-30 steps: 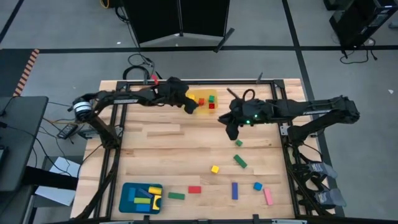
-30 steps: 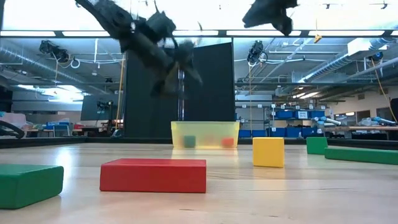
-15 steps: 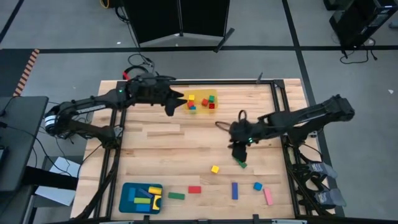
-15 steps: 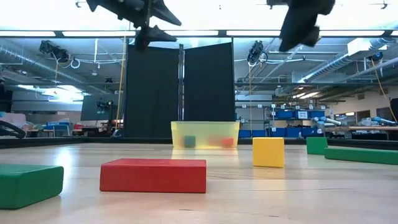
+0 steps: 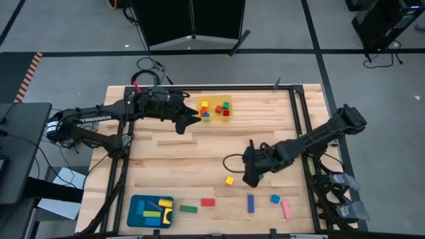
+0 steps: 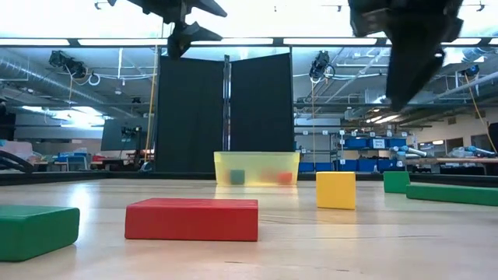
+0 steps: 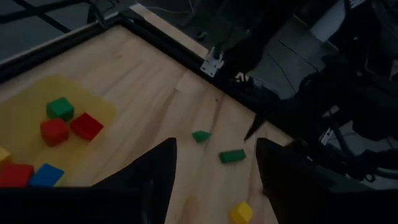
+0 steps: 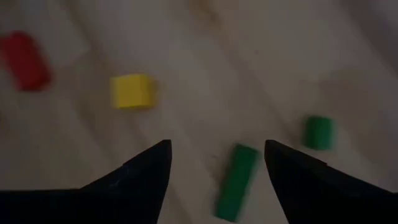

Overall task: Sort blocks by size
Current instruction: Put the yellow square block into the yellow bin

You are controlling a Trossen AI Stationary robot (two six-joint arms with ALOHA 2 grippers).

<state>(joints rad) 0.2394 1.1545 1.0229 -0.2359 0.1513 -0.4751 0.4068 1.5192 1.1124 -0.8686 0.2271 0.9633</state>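
Both our arms reach inward.
Our left gripper (image 5: 194, 118) hangs high at the far side, fingers (image 7: 155, 174) parted; our right gripper (image 5: 250, 179) points downward at mid-worktop, fingers (image 8: 146, 174) spread, empty.

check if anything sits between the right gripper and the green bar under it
Nothing visible does. The right gripper hangs open over the green bar, which shows between its fingers. The yellow cube lies off to one side.
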